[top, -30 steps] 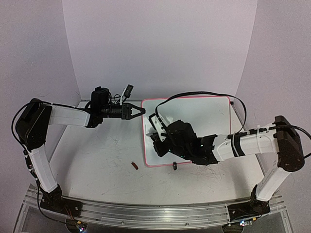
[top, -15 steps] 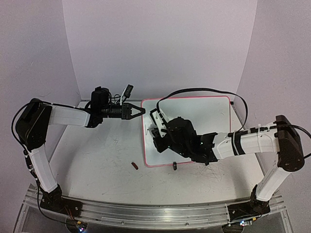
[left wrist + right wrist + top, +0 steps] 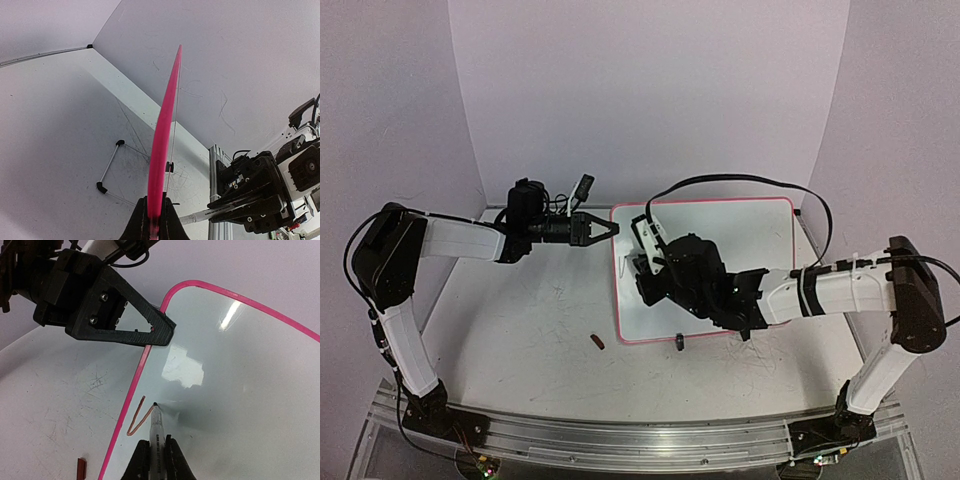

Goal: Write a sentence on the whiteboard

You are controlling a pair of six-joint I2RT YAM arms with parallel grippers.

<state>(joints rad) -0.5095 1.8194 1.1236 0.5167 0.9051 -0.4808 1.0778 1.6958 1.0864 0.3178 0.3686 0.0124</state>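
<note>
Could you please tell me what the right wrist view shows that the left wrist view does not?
Only the right wrist view shows the face of the whiteboard, with a red stroke ending at the marker tip. Only the left wrist view shows the right arm's black wrist housing. Both show the pink frame clamped in the left pincer, and the marker.

I see a scuffed grey tabletop [image 3: 520, 330], scratched all over. Small red-brown piece [image 3: 598, 342] lies flat on it, maybe a pen cap, too small on my feed to be sure. It sits near the whiteboard [image 3: 750, 240]'s near-left corner, not touching. Pale walls [image 3: 650, 100] at back & sides; aluminium rail [image 3: 620, 435] along the near edge.
</note>
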